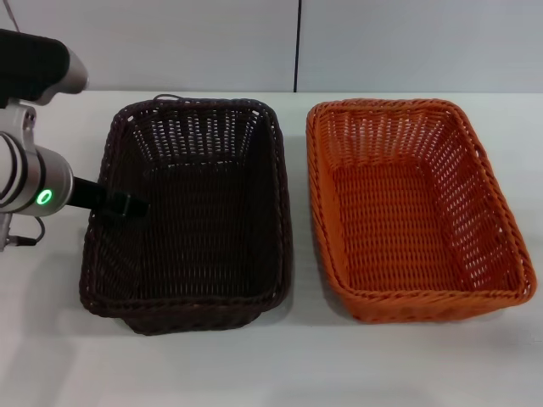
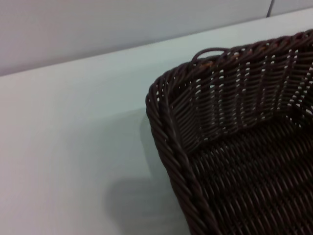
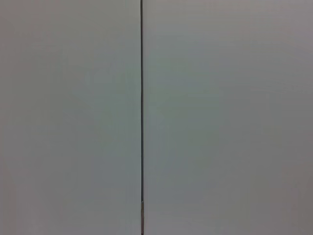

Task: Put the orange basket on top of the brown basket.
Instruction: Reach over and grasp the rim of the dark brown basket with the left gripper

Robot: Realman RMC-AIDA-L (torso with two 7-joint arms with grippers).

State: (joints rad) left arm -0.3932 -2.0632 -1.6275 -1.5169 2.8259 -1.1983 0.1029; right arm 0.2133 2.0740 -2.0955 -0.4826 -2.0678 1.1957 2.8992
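The brown basket (image 1: pixel 191 212) stands on the left of the white table. The orange basket (image 1: pixel 413 208) stands beside it on the right, a small gap between them. Both are upright and hold nothing. My left gripper (image 1: pixel 123 205) is at the brown basket's left rim, its dark tip reaching just over the rim into the basket. The left wrist view shows a far corner of the brown basket (image 2: pixel 234 147) and bare table beside it. My right gripper is out of view; its wrist view shows only a wall.
The white table (image 1: pixel 271 365) runs in front of both baskets. A pale wall with a dark vertical seam (image 1: pixel 298 47) stands behind the table; the seam also shows in the right wrist view (image 3: pixel 142 117).
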